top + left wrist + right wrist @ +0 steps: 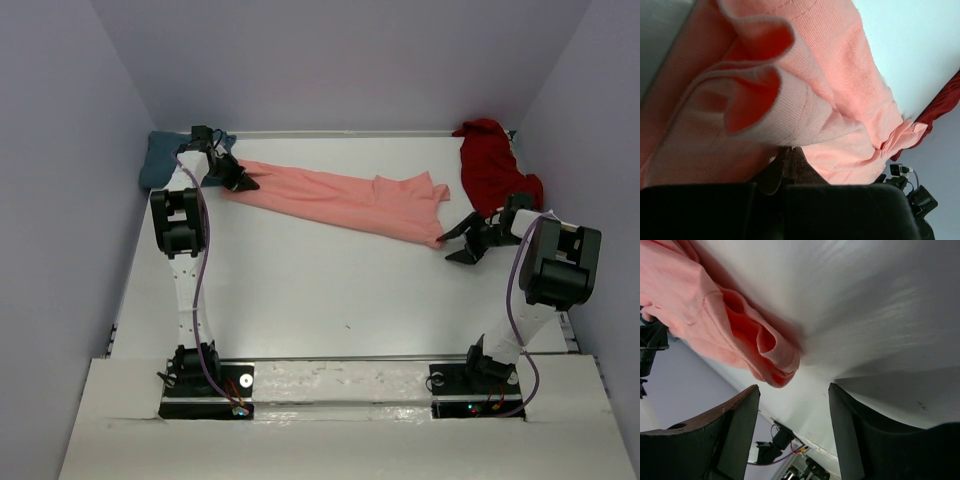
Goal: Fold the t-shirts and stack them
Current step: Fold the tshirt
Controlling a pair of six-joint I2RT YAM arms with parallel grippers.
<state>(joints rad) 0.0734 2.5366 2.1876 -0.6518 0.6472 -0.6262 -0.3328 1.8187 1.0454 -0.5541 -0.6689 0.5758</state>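
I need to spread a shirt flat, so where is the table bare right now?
Widest bare patch: the table on the near side of the pink shirt. A narrow strip lies behind that shirt. Crowded: far left, teal shirt and left tool; far right, dark red shirt and right tool.

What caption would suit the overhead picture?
Left gripper pinches one end of the pink shirt, open right gripper at the other; teal shirt and red shirt lie in far corners.

The teal blue-green cotton t-shirt (pixel 157 165) sits half hidden behind the left arm (pixel 180 222). Folds of the salmon-pink cotton t-shirt (pixel 805 90) cover the fingertips of the left gripper (pixel 786 165).
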